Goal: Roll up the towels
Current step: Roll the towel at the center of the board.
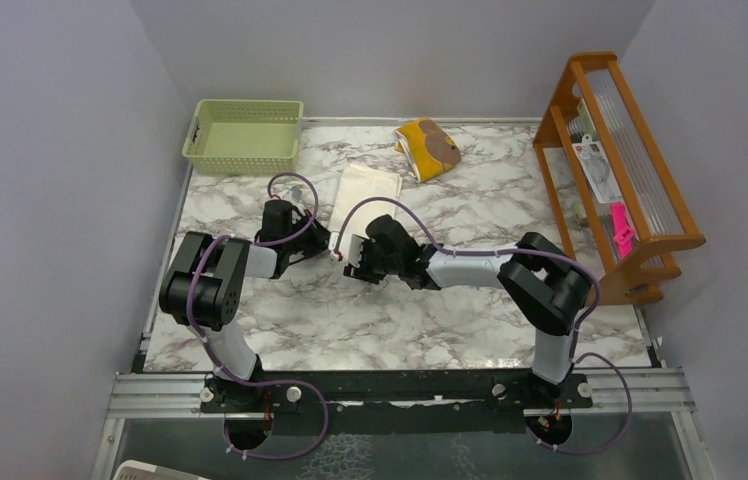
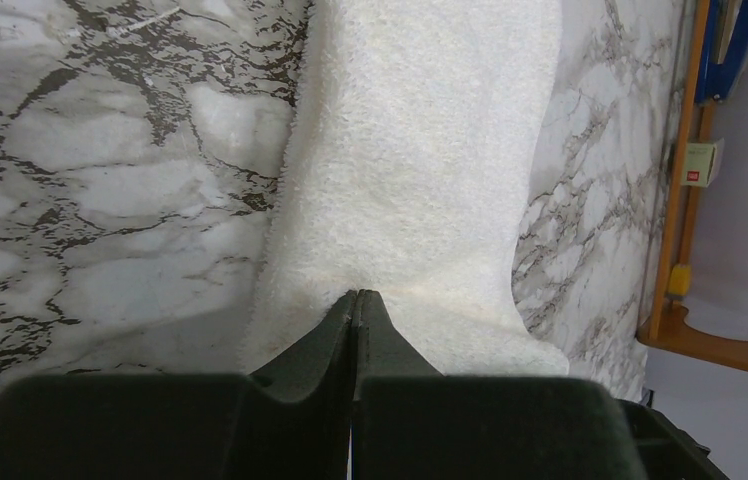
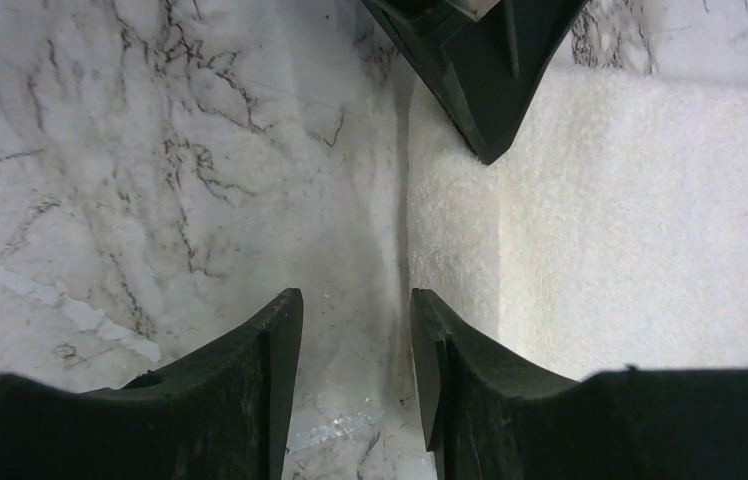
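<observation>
Top external view shows the plain cream-white cloth towel (image 1: 368, 188) lying flat on the marble-patterned bench (image 1: 350, 310). Both arms reach in to meet at its near edge. The mustard-yellow towel with a brown patch (image 1: 428, 148) lies folded close beside it, toward the back of the bench, and I judge it is left for a later turn.

The left claw (image 2: 355, 297) is fully closed, its tips down on the near edge of the cream towel (image 2: 420, 150). Whether any cloth is nipped between them I cannot tell. It looks placed to pin or lift that hem so a roll can begin there.

The right claw (image 3: 355, 300) stands partly open and holds nothing. One finger is over bare bench and the other is just at the towel's border (image 3: 650, 220), with the left claw's tip (image 3: 480, 80) close ahead. That straddling stance suggests it is lining up to catch the same edge beside its partner. I judge that rolling has not yet started.
</observation>
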`<state>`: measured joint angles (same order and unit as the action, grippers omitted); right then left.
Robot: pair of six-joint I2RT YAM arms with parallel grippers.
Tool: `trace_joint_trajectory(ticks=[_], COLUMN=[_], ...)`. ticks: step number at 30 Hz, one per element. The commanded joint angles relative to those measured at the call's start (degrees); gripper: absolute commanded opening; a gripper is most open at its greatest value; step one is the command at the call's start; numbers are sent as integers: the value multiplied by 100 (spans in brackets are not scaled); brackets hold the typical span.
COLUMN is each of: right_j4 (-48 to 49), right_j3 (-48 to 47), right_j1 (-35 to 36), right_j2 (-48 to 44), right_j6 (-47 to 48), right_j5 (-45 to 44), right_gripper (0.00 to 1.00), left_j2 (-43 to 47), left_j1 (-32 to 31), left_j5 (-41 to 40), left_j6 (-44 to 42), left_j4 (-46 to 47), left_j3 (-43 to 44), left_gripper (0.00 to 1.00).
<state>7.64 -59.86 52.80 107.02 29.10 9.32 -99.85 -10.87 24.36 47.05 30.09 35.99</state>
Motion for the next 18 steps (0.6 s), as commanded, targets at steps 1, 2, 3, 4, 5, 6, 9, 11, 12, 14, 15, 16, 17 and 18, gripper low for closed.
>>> trace_joint_trajectory(ticks=[1, 2, 3, 4, 5, 6, 9, 11, 12, 14, 15, 16, 17, 18], right_j4=[-14, -55, -64, -82, -79, -72, -10, 74, 122, 170, 138, 68, -16, -37], right_j3=[-280, -315, -331, -341, -346, -343, -275, -201, -169, -109, -122, -156, -189, -195], right_j1=[-12, -31, -51, -69, -88, -104, -158, -193, -217, -276, -305, -340, -366, -388], right_j2=[327, 391, 438, 475, 491, 507, 453, 374, 334, 282, 281, 281, 271, 248], right_j6=[311, 315, 315, 315, 315, 315, 324, 333, 333, 306, 275, 227, 198, 185], right_j5=[-541, -567, -598, -616, -640, -678, -727, -753, -745, -690, -659, -628, -573, -523], right_gripper=[45, 45, 45, 45, 45, 45, 46, 48, 49, 51, 52, 52, 53, 53], left_j2=[-86, -87, -81, -82, -84, -87, -81, -82, -85, -85, -84, -84, -87, -85], left_j1=[77, 77, 77, 77, 77, 77, 77, 77, 77, 77, 77, 77, 77, 74], left_j5=[-374, -367, -368, -360, -354, -355, -357, -353, -353, -366, -360, -362, -355, -354], left_j6=[-266, -266, -271, -274, -275, -275, -279, -284, -284, -284, -284, -284, -284, -290], left_j4=[-706, -706, -707, -706, -703, -705, -706, -706, -706, -706, -706, -706, -704, -706], left_j3=[-83, -83, -83, -83, -83, -83, -74, -74, -74, -74, -74, -79, -84, -88], left_gripper=[0, 0, 0, 0, 0, 0, 0, 0, 0, 0, 0, 0, 0, 0])
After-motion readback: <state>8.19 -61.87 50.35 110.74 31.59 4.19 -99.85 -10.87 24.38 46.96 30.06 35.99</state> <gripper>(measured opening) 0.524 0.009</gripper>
